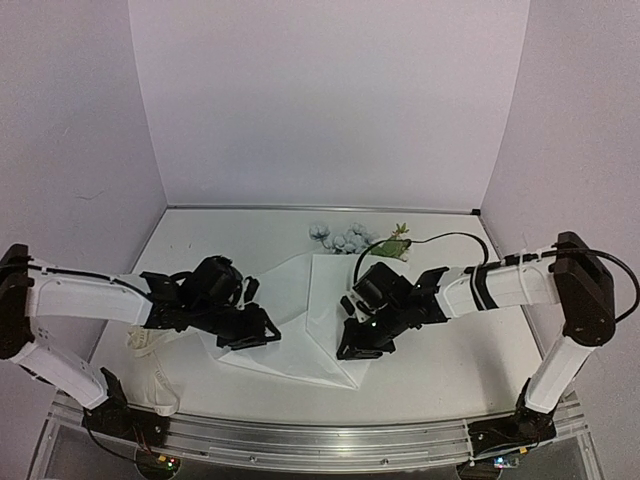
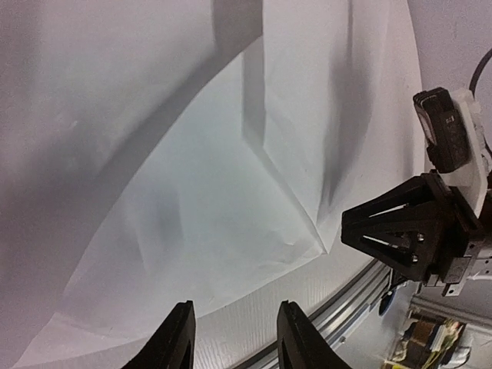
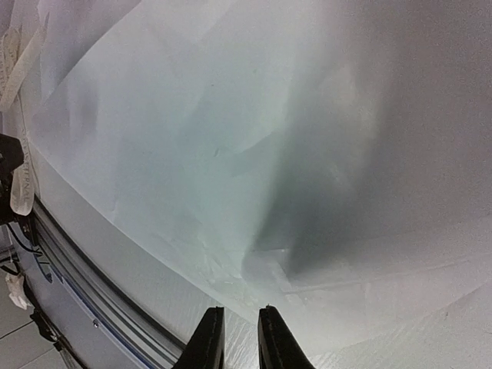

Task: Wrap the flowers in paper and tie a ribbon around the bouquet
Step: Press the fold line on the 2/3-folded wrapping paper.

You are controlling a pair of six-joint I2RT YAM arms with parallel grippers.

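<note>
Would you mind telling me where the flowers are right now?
In the top view, the flowers lie at the far edge of the paper, near the back wall, slightly right of centre.

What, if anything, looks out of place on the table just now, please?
The long cream fabric ribbon lies bunched beneath the left arm, trailing towards the table's near edge, not around the large white paper sheet.

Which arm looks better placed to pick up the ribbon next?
Likely the left. The ribbon lies off the left edge of the paper, beside the left arm, and the left pincer is open with nothing in it. The right pincer sits over the paper's other side, farther away.
</note>
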